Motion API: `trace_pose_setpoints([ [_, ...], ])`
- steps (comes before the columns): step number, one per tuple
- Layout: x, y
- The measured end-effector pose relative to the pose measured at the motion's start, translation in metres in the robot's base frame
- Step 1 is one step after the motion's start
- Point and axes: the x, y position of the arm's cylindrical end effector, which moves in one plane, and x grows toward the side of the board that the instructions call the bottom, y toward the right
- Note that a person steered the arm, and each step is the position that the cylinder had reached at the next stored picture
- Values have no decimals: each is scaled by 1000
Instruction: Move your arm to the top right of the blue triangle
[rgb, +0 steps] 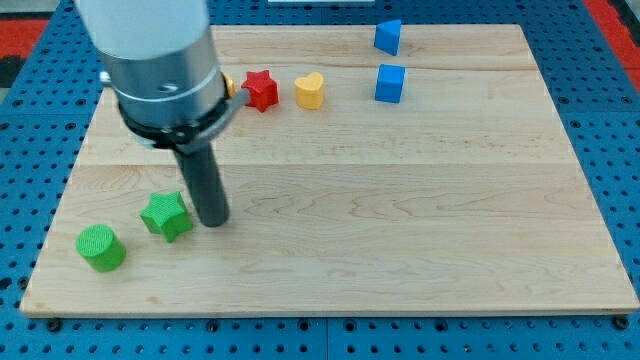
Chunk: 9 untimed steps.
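The blue triangle (388, 36) sits near the view's top edge, right of centre. A blue cube (390, 83) lies just below it. My tip (213, 220) rests on the board at the lower left, far from the blue triangle and well below and left of it. The tip stands right beside the green star (166, 215), on its right side. A green cylinder (100, 247) lies left of and below the star.
A red star (262, 89) and a yellow heart (310, 90) lie in the upper middle. An orange block (229, 86) peeks out behind the arm's body. The wooden board (420, 220) sits on a blue perforated table.
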Motion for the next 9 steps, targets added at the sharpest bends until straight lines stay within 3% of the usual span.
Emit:
trace_pose_setpoints([
  [2, -1, -97],
  [3, -16, -51],
  [5, -41, 206],
  [6, -85, 346],
  [7, -163, 419],
  [8, -258, 428],
  [9, -323, 406],
])
